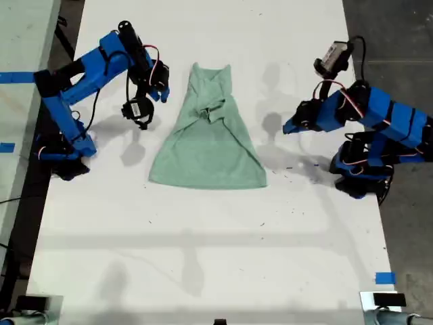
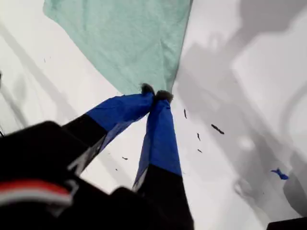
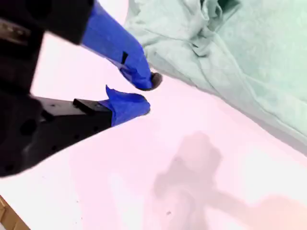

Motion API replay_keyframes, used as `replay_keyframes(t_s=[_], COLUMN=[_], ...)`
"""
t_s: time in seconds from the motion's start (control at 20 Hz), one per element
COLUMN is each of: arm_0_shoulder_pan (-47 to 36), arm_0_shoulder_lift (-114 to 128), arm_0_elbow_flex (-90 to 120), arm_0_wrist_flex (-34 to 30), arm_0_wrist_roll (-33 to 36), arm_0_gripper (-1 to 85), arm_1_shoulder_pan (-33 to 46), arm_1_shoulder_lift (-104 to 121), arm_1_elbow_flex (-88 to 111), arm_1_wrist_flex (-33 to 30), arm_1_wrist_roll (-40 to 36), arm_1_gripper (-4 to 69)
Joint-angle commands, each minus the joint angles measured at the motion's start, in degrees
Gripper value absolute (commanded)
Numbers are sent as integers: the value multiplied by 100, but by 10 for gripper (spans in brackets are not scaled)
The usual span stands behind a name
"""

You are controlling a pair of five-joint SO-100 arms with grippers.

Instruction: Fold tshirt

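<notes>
The tshirt (image 1: 210, 145) lies flat on the white counter (image 1: 203, 257), a little toward 12 o'clock from the middle of the exterior view. Its neck end is at 12 o'clock and its wide hem at 6 o'clock, and the sleeves are drawn in over the chest in a rumpled knot. The first tool (image 1: 287, 127) hangs at about 3 o'clock of the shirt, clear of the cloth. Its jaws are pressed together with nothing between them. The second tool (image 1: 141, 115) hovers at about 10 o'clock of the shirt, just beside the narrow upper edge, its jaws parted a little and empty. The fabric looks light, thin and limp, so it will likely sag, drag and wrinkle rather than hold a crease, and a pinch may catch only the top layer. The hem corners at 5 and 7 o'clock look like the soundest holds, lifted together and carried toward the neck so the fold lands square.
</notes>
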Motion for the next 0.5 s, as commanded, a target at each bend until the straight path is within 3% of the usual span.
replay_keyframes(t_s=[0.0,0.45], arm_0_shoulder_pan=[580,1907], arm_0_shoulder_lift=[1406,2470], arm_0_elbow_flex=[1424,3146], arm_0_wrist_flex=[-422,-809], arm_0_wrist_roll=[-510,-1828], arm_0_gripper=[1,1], arm_1_shoulder_pan=[-290,-1397], arm_1_shoulder_lift=[105,-993], arm_1_elbow_flex=[-26,-396], arm_1_wrist_flex=[62,79], arm_1_wrist_roll=[35,202], arm_1_gripper=[-15,-15])
